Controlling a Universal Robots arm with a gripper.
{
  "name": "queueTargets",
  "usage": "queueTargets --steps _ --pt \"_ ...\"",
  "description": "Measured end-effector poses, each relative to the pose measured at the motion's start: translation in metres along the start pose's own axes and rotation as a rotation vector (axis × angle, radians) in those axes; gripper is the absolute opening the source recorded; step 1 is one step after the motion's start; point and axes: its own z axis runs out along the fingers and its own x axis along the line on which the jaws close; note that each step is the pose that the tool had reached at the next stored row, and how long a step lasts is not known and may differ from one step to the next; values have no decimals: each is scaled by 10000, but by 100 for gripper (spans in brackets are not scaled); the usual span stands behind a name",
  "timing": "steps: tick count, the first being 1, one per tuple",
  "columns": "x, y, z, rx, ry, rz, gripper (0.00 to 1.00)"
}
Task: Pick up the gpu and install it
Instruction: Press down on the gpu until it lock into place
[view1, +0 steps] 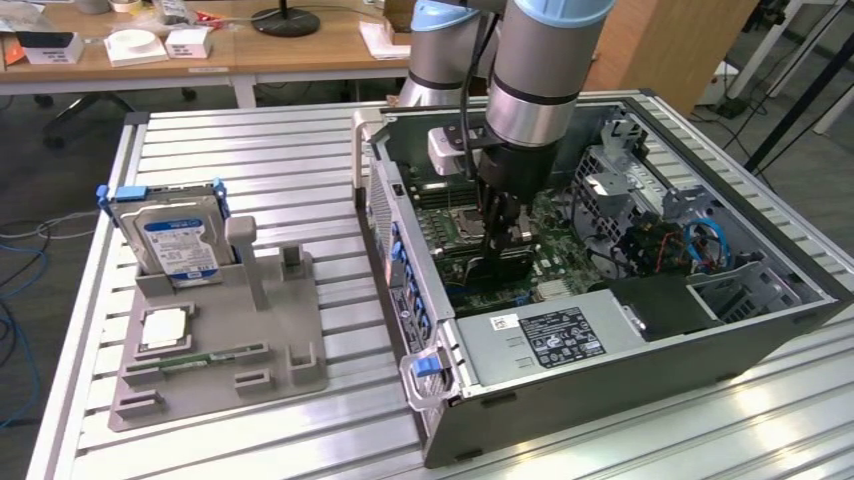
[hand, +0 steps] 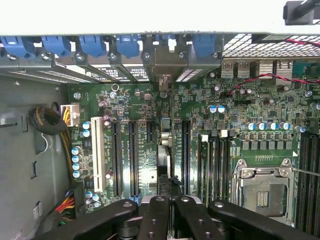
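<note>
1 arm reaches down into the open computer case (view1: 641, 330) on the slatted metal desk (view1: 267, 150). Its end effector (hand: 168, 200) is closed on the gpu (hand: 164, 150), held edge-on above the motherboard (hand: 140, 105) slots. A grey parts stand (view1: 220, 340) carries a hard drive (view1: 180, 240); wooden office desks (view1: 214, 50) stand behind.

Lab: robot arm (view1: 534, 70), slatted workbench (view1: 267, 150), desks (view1: 200, 50).

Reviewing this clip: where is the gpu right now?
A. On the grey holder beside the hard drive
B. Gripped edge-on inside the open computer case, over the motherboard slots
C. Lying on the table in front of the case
B: the shut gripper holds the gpu edge-on above the motherboard inside the computer case.
</note>
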Motion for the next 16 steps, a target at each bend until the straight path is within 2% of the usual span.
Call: queueTargets --steps 9,12,16 --pt "-1 0 0 -1 0 0 11" --pt "-6 -104 5 -8 0 1 11" --pt "-7 -134 8 -8 1 0 11"
